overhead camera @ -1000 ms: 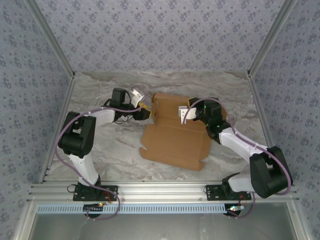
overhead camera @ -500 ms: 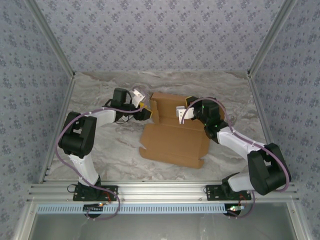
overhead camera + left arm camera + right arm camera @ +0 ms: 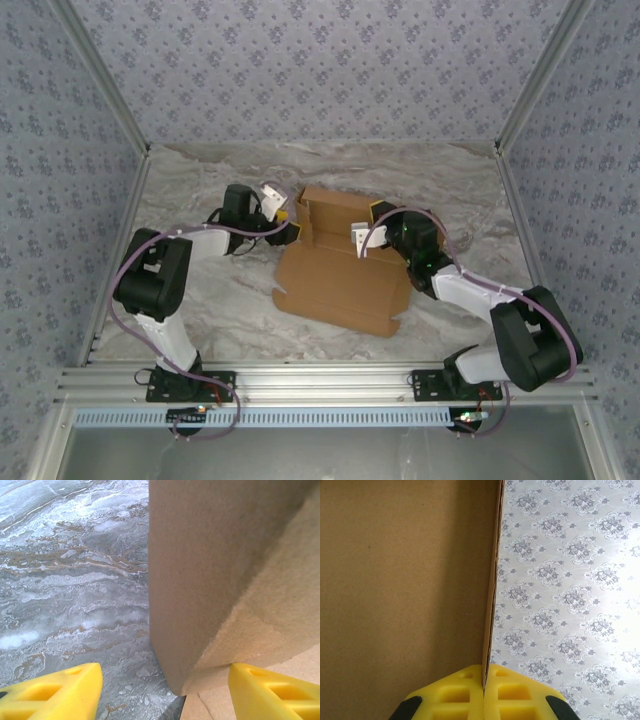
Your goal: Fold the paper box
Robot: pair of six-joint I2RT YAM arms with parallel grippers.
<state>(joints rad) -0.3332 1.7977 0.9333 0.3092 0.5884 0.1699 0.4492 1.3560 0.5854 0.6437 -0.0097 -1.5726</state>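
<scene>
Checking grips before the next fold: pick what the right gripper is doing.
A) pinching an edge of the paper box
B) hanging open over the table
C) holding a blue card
A: the right wrist view has the right gripper closed on a thin edge of the paper box.

Plain tan-brown paper box sits mid-worktop, half formed: its near panel lies flat with small tabs along the edge, while the far section stands up, walls raised at left and back.
</scene>
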